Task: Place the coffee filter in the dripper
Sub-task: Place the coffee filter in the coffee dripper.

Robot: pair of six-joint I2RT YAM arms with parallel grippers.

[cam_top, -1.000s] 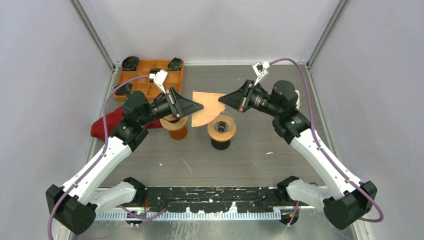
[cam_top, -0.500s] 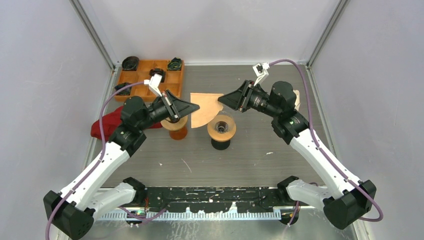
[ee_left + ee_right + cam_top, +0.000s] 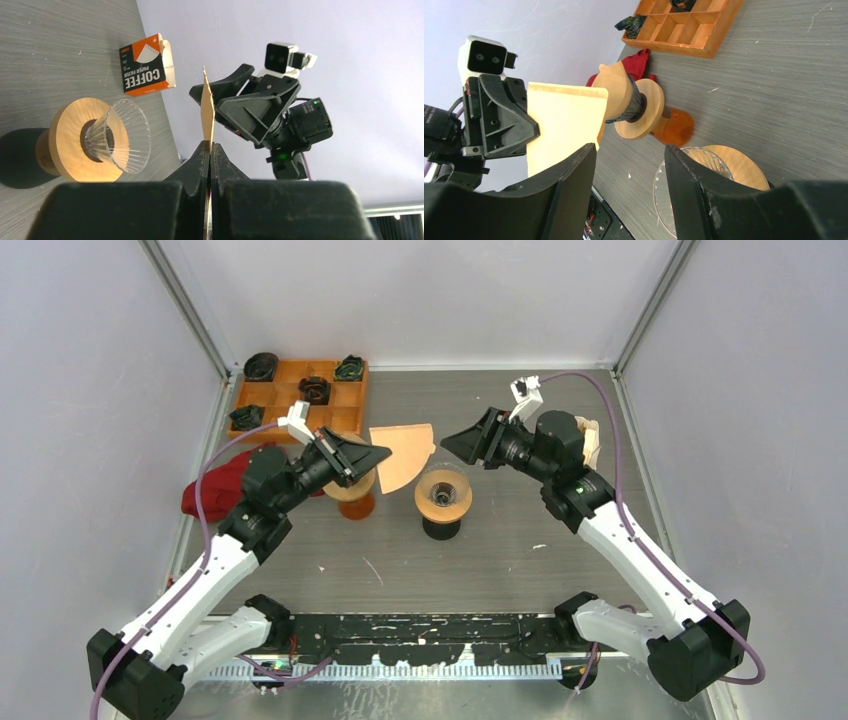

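Top view: my left gripper [image 3: 380, 453] is clamped shut on one edge of the coffee filter [image 3: 405, 450]. The filter hangs in the air, flat tan fan shape, above the table [image 3: 500, 550]. It is not in the dripper [image 3: 443, 497], which stands just beside and nearer to my bases, on its black foot. My right gripper [image 3: 452, 446] points at the filter from the other side, close to it but apart from it. A second stand [image 3: 352, 492] sits under my left wrist. Orange tray [image 3: 300, 405] at the far left, red cloth [image 3: 212, 490] beside my left arm.

Left wrist: both fingers [image 3: 197, 160] are pressed together with the filter edge-on between them, sticking straight up. Dripper's glass cone in its wooden ring is off to the side. Coffee filter box [image 3: 146, 66] stands past it. Right gripper faces me.

Right wrist: my fingers [image 3: 569, 190] are spread apart with nothing between them. The filter is ahead, pinched by the left gripper, not touching my fingers as far as I can tell. Dripper rim shows low, between my fingertips.
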